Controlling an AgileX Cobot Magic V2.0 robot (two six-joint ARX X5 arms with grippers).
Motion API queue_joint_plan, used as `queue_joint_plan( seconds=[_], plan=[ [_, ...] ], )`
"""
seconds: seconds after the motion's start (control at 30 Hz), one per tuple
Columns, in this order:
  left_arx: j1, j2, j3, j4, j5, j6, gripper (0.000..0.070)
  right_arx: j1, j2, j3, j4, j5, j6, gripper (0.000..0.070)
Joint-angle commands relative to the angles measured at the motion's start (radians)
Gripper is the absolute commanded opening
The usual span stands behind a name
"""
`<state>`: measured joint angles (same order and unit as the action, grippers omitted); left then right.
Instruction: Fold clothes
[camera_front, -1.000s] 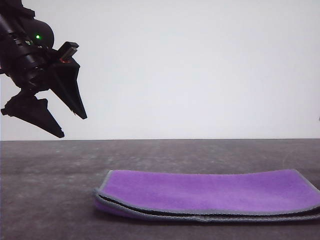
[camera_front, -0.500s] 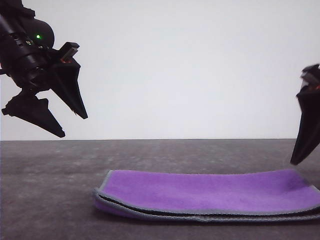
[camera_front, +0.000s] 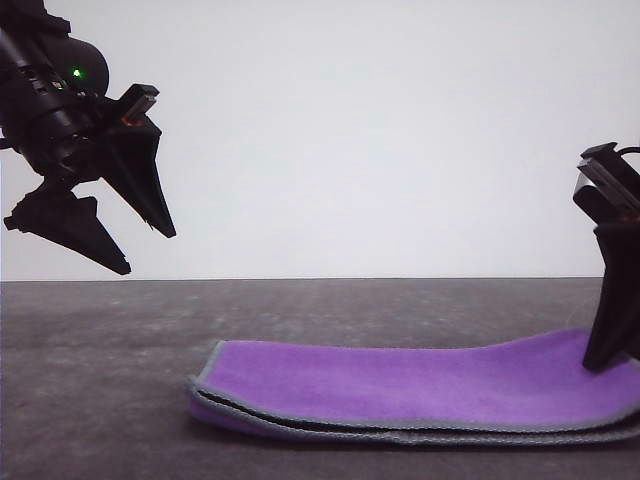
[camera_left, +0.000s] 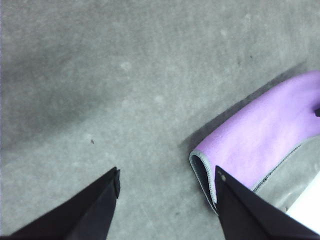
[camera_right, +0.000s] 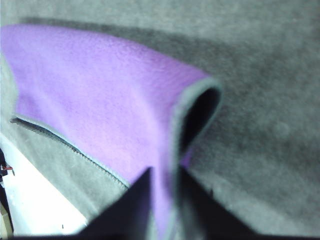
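The purple cloth (camera_front: 410, 385) lies folded over on the grey surface (camera_front: 100, 380), toward the near right, its purple face up and grey stitched edging running along the near edge. Its right end is raised off the surface, higher than the rest.

The right claw (camera_front: 607, 355) stands at that raised right end. In the front view its dark finger comes down onto the top of the cloth at the far right. From its wrist camera, the two fingers (camera_right: 135, 200) sit close together with the cloth's edge (camera_right: 165, 200) pinched between them, the fabric arching up and away from the tips so that a dark hollow shows under the fold. So the right claw is closed on the cloth.

The left claw (camera_front: 148, 250) hangs in the air at the far left, well above the surface and well apart from the cloth's left end. Its two pointed fingers are spread wide with nothing between them. From its wrist camera, bare grey surface lies between the fingertips (camera_left: 112, 182), and the rounded folded end of the cloth (camera_left: 260, 135) sits just beside one finger.
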<state>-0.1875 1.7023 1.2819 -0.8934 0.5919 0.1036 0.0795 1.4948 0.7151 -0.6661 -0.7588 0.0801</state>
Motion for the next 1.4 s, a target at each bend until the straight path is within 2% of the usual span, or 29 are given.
queue_joint_plan(
  seconds=[0.0,0.07,0.17,0.23,0.33,0.5,0.63,0.73,0.93,1.1,1.37],
  plan=[
    [-0.002,0.007,0.02,0.003,0.0,-0.003,0.0367,0.004,0.018,0.003,0.012,-0.005,-0.017,0.0],
    [-0.002,0.007,0.02,0.004,0.0,-0.003,0.0367,0.004,0.018,0.003,0.026,-0.025,-0.017,0.0],
    [-0.002,0.007,0.02,0.004,0.0,-0.003,0.0367,0.016,0.017,0.003,0.076,-0.125,-0.004,0.0],
    [-0.002,0.007,0.02,0.004,0.0,-0.003,0.0367,0.042,0.017,0.003,0.128,-0.182,0.027,0.0],
    [-0.002,0.007,0.02,0.004,0.0,-0.003,0.0367,0.101,0.017,0.003,0.212,-0.204,0.093,0.0],
    [-0.002,0.007,0.02,0.004,0.0,-0.003,0.0367,0.239,0.017,0.003,0.395,-0.204,0.235,0.0],
    [-0.002,0.007,0.02,0.004,0.0,-0.004,0.0367,0.342,0.021,0.003,0.556,-0.157,0.357,0.0],
    [-0.002,0.007,0.02,0.004,0.0,-0.003,0.0367,0.403,0.043,0.003,0.636,-0.149,0.421,0.0],
    [-0.002,0.007,0.02,0.004,0.0,-0.003,0.0367,0.503,0.132,0.005,0.78,-0.13,0.505,0.0],
    [-0.002,0.007,0.02,0.003,0.0,-0.003,0.0367,0.545,0.177,0.007,0.883,-0.122,0.565,0.0],
    [-0.002,0.007,0.02,0.003,0.0,-0.003,0.0367,0.554,0.185,0.013,0.92,-0.106,0.582,0.0001]
  ],
)
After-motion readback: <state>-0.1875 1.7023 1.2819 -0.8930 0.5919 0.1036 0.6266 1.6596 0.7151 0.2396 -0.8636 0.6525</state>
